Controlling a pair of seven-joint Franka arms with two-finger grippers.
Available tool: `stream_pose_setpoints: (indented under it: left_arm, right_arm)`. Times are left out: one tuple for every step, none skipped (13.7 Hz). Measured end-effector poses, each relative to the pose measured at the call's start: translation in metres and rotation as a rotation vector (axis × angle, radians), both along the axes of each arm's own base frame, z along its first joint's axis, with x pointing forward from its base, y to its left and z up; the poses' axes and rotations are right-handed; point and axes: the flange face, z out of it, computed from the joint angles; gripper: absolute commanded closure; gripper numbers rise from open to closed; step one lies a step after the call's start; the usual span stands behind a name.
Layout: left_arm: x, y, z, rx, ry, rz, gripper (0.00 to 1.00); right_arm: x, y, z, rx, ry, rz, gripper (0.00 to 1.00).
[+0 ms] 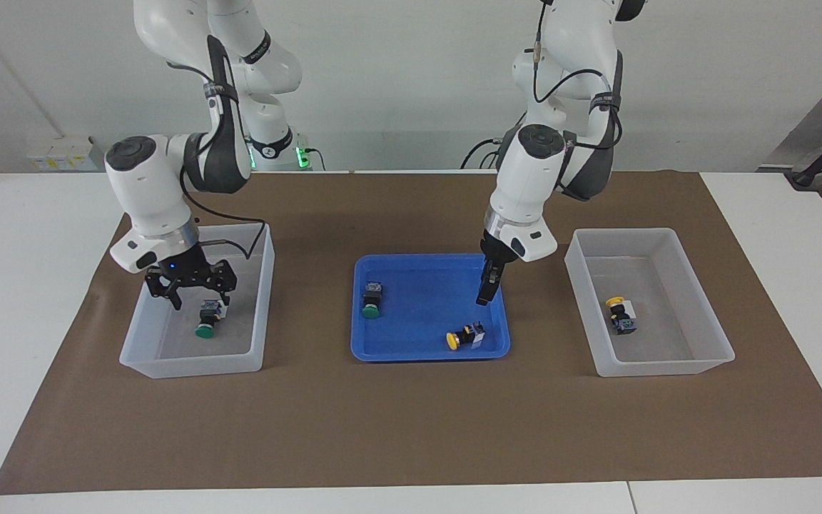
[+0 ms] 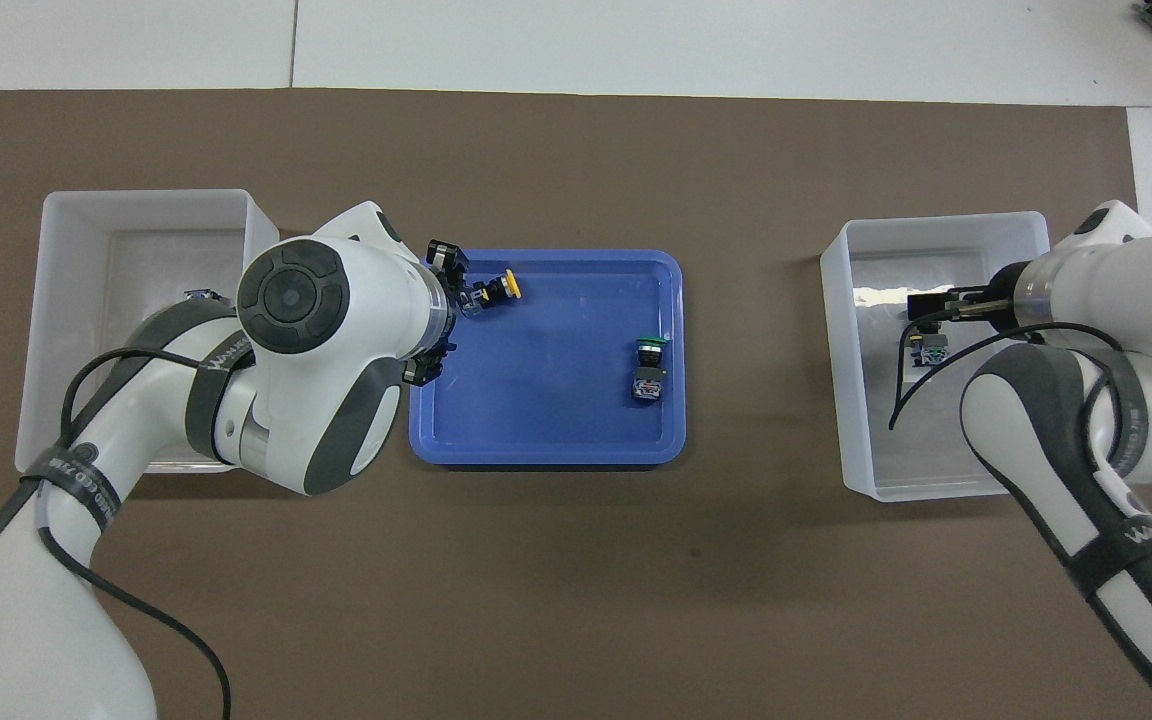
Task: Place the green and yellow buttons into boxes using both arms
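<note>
At the right arm's end of the table, one translucent box (image 1: 190, 364) held a green button (image 1: 205, 321) lying on its floor, cap turned away from the robots. The right gripper (image 1: 198, 298) hung just above that button with its fingers spread apart and nothing between them; the button lay free of it.

At the left arm's end, the second box (image 1: 668, 364) held a yellow button (image 1: 619, 314) resting beside a small white label.

Between the two boxes, on the brown mat (image 1: 411, 428), sat the blue tray (image 1: 425, 355). It contained the two remaining buttons: a second green button (image 1: 370, 300) toward the right arm's end, and a second yellow button (image 1: 464, 337) on its side near the tray's corner toward the left arm's end, farther from the robots than the green one.

The left gripper (image 1: 486, 293) hung over the tray, above the yellow button but clear of it. In the overhead view its fingers (image 2: 444, 255) stood apart, and it carried nothing.
</note>
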Motion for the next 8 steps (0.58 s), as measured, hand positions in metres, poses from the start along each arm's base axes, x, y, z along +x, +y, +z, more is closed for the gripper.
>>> stream_pose_setpoints:
  left_arm:
    - [-0.002,-0.001,-0.009,-0.013,0.004,0.05,0.32]
    - [-0.003,-0.002,-0.019,-0.019,0.012,0.086,0.32]
    - [-0.005,-0.006,-0.028,-0.022,0.024,0.108,0.32]
    - [-0.007,-0.011,-0.037,-0.025,0.033,0.127,0.32]
    - [-0.008,-0.017,-0.046,-0.036,0.032,0.148,0.32]
    - [-0.007,-0.022,-0.054,-0.047,0.028,0.167,0.32]
    - [-0.006,-0.024,-0.061,-0.057,0.024,0.183,0.32]
    - [-0.005,-0.024,-0.066,-0.064,0.02,0.195,0.32]
  right_arm:
    - [-0.001,0.006,0.021,0.008,-0.004,-0.022,0.0]
    - [-0.002,0.013,0.038,0.016,-0.007,-0.045,0.0]
    - [-0.001,0.019,0.051,0.024,-0.012,-0.067,0.0]
    - [0.0,0.026,0.06,0.031,-0.017,-0.082,0.0]
    - [0.002,0.034,0.064,0.038,-0.023,-0.096,0.0]
    - [0.003,0.043,0.066,0.046,-0.026,-0.111,0.0]
    - [0.004,0.056,0.067,0.056,-0.028,-0.128,0.0]
    - [0.005,0.071,0.067,0.067,-0.027,-0.146,0.0]
